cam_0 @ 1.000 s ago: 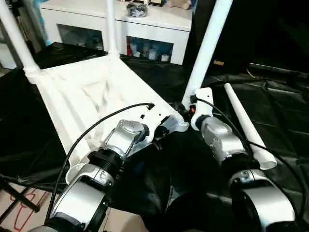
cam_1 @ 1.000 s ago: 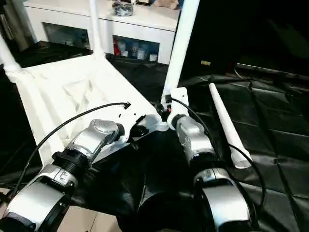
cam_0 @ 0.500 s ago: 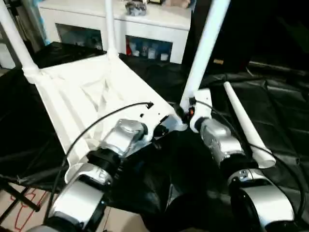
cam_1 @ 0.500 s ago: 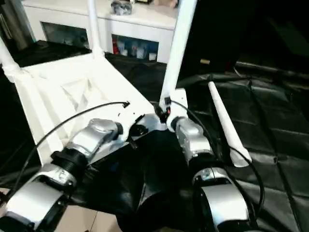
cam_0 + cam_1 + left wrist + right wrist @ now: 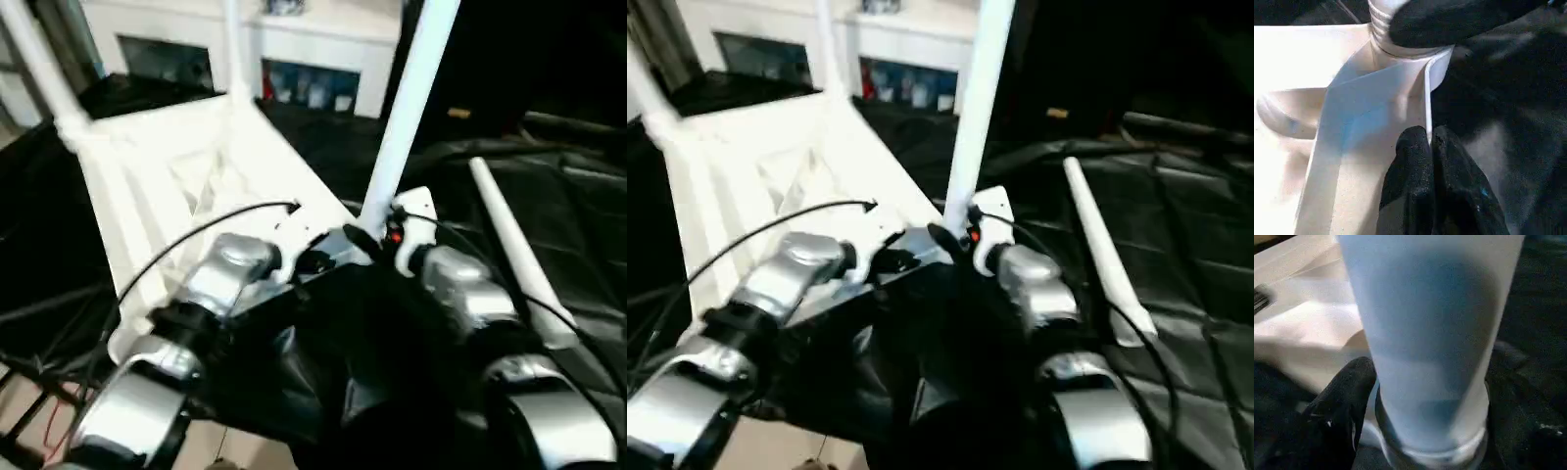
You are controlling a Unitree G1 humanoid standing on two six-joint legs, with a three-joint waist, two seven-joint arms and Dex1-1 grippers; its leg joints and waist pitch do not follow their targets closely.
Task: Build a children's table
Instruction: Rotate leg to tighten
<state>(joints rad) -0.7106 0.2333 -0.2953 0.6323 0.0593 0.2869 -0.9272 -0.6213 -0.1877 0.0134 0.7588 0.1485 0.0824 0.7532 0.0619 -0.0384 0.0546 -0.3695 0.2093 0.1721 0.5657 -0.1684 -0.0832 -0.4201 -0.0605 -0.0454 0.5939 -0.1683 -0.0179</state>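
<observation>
Now left jaws (image 5: 1431, 147) pinch tabletop (image 5: 1327, 142) rim; leg (image 5: 1425, 333) between right jaws.

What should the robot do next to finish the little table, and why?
Probably pull the right gripper away from the standing leg and reach for the loose leg lying on the black cloth. Three legs already stand up from the tabletop, so that fourth one looks like what is left.
</observation>
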